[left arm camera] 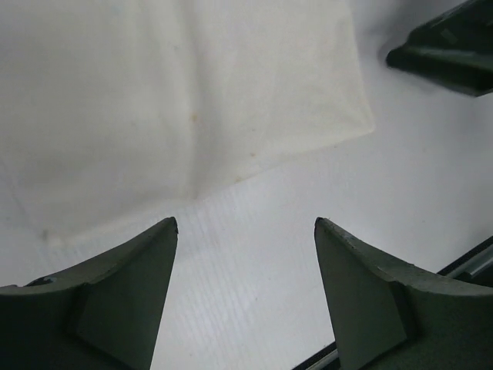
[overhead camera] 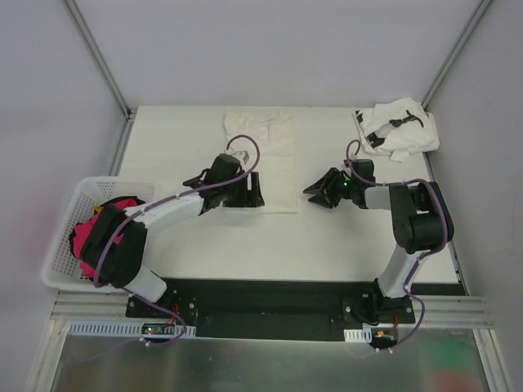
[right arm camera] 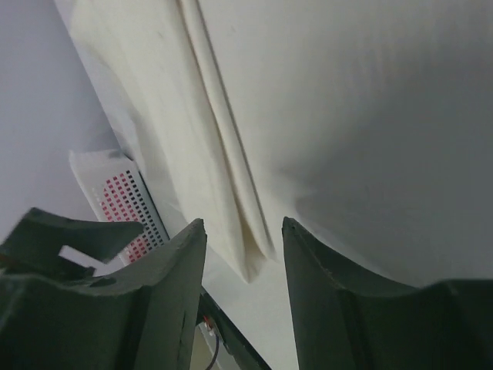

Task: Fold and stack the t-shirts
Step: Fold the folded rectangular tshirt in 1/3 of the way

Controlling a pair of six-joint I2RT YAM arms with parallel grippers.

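Note:
The cream-white t-shirt (overhead camera: 265,151) lies folded into a long strip on the table, back centre. My left gripper (overhead camera: 248,193) is open at its near left corner; in the left wrist view the shirt (left arm camera: 177,100) fills the upper part and my open left gripper (left arm camera: 245,223) holds nothing. My right gripper (overhead camera: 315,193) is open just right of the shirt's near right corner; the right wrist view shows the shirt's fold (right arm camera: 223,154) beyond my open right gripper (right arm camera: 243,225). The white t-shirt with black marks (overhead camera: 398,128) lies crumpled at the back right corner.
A white perforated basket (overhead camera: 69,245) with pink and red cloth (overhead camera: 86,233) stands off the table's left edge; it also shows in the right wrist view (right arm camera: 115,193). Metal frame posts (overhead camera: 98,57) rise at the back corners.

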